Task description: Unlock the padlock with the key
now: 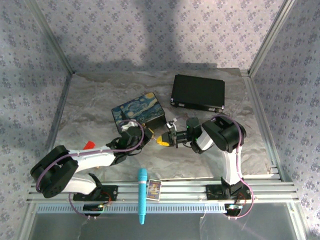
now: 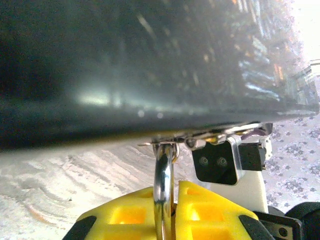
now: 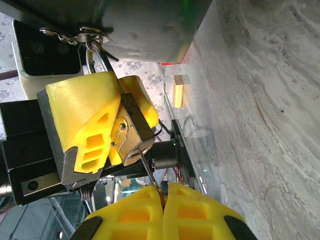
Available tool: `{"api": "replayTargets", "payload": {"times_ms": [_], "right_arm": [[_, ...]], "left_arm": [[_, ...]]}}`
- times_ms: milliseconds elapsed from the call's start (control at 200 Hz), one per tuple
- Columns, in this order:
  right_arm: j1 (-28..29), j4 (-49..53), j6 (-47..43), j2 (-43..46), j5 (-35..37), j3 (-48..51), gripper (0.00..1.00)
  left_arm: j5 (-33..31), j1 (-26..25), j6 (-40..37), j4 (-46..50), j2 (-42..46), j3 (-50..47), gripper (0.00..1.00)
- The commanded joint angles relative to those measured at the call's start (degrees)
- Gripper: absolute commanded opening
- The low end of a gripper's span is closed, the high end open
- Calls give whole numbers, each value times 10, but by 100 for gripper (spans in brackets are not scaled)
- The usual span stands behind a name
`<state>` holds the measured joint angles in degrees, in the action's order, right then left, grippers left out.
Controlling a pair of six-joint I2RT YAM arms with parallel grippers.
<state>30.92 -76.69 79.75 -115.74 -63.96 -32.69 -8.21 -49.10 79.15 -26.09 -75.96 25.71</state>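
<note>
Now, with the left hand (image 2: pixel 166 191) clamping the padlock (image 3: pixel 131 134) and the right hand (image 3: pixel 162 197) pinching the key (image 3: pixel 149 172) at its base, a gentle, straight twist seems best.

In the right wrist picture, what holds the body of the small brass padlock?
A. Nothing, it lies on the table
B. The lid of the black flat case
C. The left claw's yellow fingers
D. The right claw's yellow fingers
C: the small brass padlock sits clamped in the yellow-fingered left claw, while the right claw pinches the thin silvery key that reaches up to it.
</note>
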Motion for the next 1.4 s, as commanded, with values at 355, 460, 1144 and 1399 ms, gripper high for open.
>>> {"api": "replayTargets", "payload": {"times_ms": [355,460,1144,1399], "right_arm": [[3,-33,-1,-20,104,-54,0],[14,-33,3,-8,149,-36,0],[42,38,-90,85,269,83,24],[56,16,-83,62,264,98,9]], "left_arm": [[162,-28,18,-88,-11,35,0],[155,-29,18,-75,-23,42,0],[92,-4,4,38,-26,52,0],[96,0,1,26,-35,53,0]]}}
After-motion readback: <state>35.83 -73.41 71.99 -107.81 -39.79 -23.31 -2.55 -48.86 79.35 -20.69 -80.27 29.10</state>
